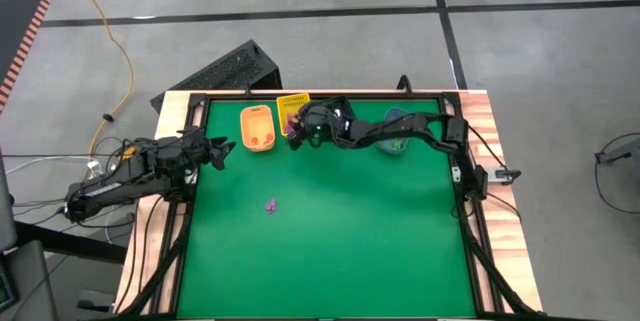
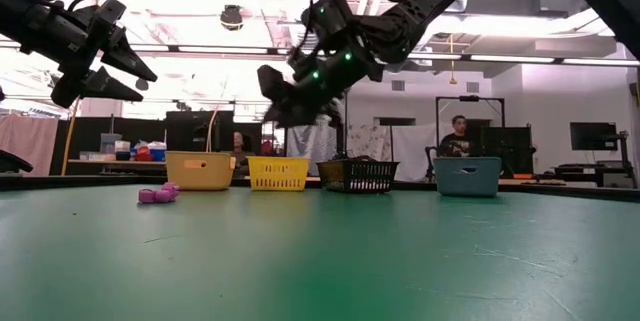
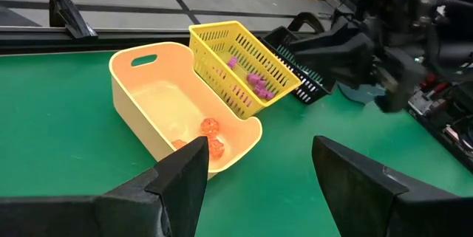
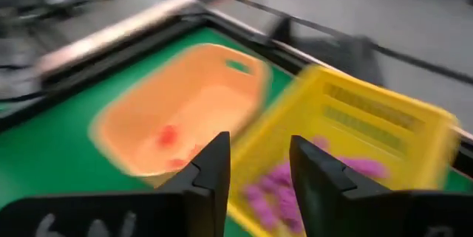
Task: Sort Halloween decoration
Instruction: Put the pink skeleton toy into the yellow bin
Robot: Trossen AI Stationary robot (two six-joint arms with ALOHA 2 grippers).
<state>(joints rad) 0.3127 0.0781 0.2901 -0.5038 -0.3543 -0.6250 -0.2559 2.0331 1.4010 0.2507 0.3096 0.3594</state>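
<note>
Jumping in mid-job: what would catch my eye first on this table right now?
The right gripper hangs over the yellow bin at the table's far edge, jaws apart, with purple trinkets lying in the bin below it. Beside it, the orange bin holds orange trinkets. One purple trinket lies alone on the green mat, while the left gripper waits, jaws open, near the left edge.

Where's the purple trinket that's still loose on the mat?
In the high view the purple trinket lies alone on the green mat, left of centre, nearer than the orange bin and yellow bin.
</note>
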